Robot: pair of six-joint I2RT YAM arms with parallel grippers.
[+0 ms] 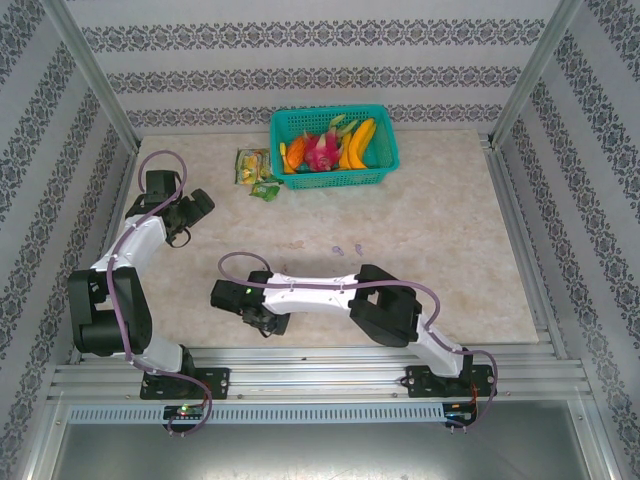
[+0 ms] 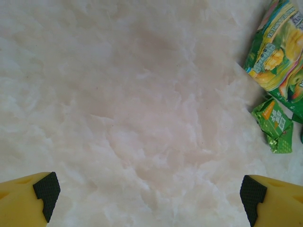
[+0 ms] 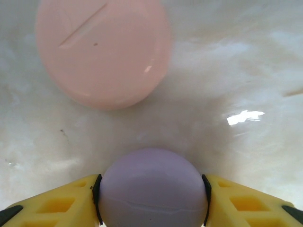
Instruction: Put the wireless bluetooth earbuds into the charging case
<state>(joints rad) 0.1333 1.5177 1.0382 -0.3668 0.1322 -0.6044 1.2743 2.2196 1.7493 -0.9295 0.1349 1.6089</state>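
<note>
Now our right jaws pinch the round lilac case (image 3: 152, 187); slick, it could squirt forward into the pink case (image 3: 103, 52). Left jaws gape empty.

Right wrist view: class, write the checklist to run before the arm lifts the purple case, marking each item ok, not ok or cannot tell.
1. The purple case between the right gripper's pads, both sides touching: ok.
2. The pink case apart from the purple case: ok.
3. The purple case open for buds: not ok, looks closed.
4. The left gripper open, holding nothing: ok.
5. The earbuds loose on the table: ok.
6. Grip firm: cannot tell.
</note>
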